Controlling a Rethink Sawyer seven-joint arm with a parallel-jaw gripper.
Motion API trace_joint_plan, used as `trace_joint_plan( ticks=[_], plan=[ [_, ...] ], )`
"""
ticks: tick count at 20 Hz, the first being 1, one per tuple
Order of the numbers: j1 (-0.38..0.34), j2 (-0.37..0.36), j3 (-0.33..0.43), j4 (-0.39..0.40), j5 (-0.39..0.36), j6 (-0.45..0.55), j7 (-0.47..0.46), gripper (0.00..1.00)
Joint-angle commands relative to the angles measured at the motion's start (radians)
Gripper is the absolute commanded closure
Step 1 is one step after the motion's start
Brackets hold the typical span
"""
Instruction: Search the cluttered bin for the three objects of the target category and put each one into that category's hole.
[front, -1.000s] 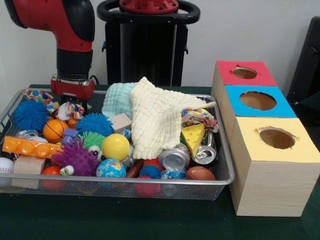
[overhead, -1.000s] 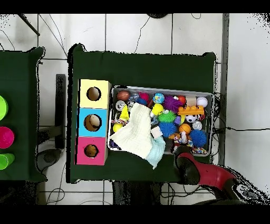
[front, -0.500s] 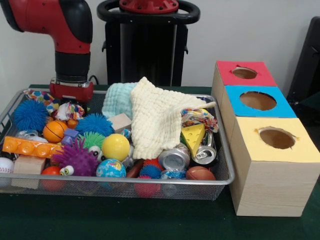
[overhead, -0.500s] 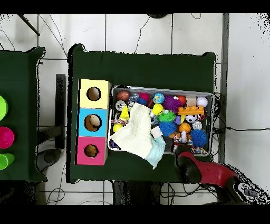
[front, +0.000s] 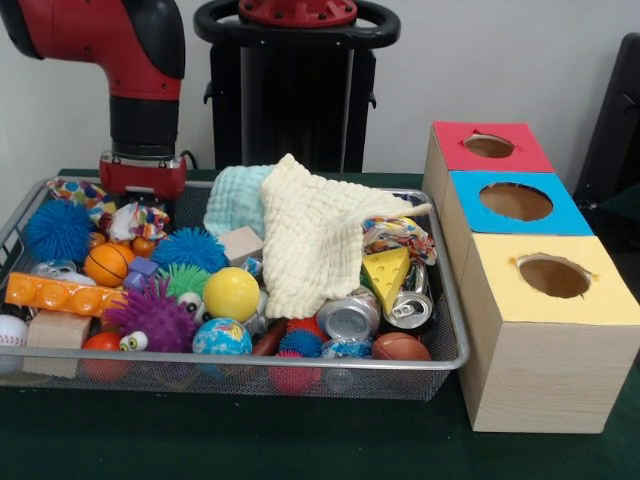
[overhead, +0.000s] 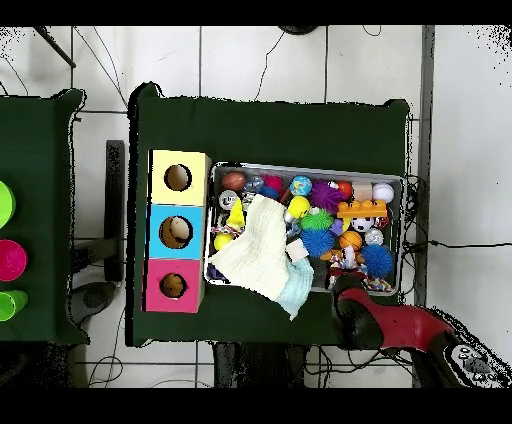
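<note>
A wire mesh bin (front: 300, 362) holds a jumble of toys. A pale yellow cloth (front: 315, 235) lies over a teal cloth (front: 232, 195) in the middle. Around them are a yellow ball (front: 231, 293), an orange basketball (front: 106, 263), blue (front: 61, 229) and purple (front: 152, 313) spiky balls, two crushed cans (front: 347, 317), a cheese wedge (front: 386, 272) and a small football (front: 400, 347). My gripper (front: 143, 178) hangs low over the bin's back left corner, above a coloured rope toy (front: 140, 220); in the overhead view the gripper (overhead: 350, 297) covers that corner.
Three wooden boxes with round holes stand right of the bin: red (front: 489, 146), blue (front: 516, 201), yellow (front: 553, 276). The overhead view has them left of the bin (overhead: 305, 166). An orange brick (front: 62, 294), wood block (front: 57, 329) and baseball (front: 10, 330) lie at the bin's left end.
The arm's upper links have swung slightly, while the gripper stays over the same corner of the bin. The toys by the gripper have shifted slightly; no cloth has shifted.
</note>
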Motion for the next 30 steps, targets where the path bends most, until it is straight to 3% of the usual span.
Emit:
trace_joint_plan(
  ticks=[1,18,22,30],
  plan=[
    [0.041,-0.045,0.052,-0.063,-0.037,-0.094,0.077,0.00],
    [0.075,-0.043,0.015,-0.058,-0.031,-0.127,0.086,0.00],
    [0.095,-0.091,0.003,-0.045,-0.032,-0.117,0.080,0.00],
    [0.063,-0.248,0.088,0.034,-0.033,0.062,0.051,0.00]
  ],
)
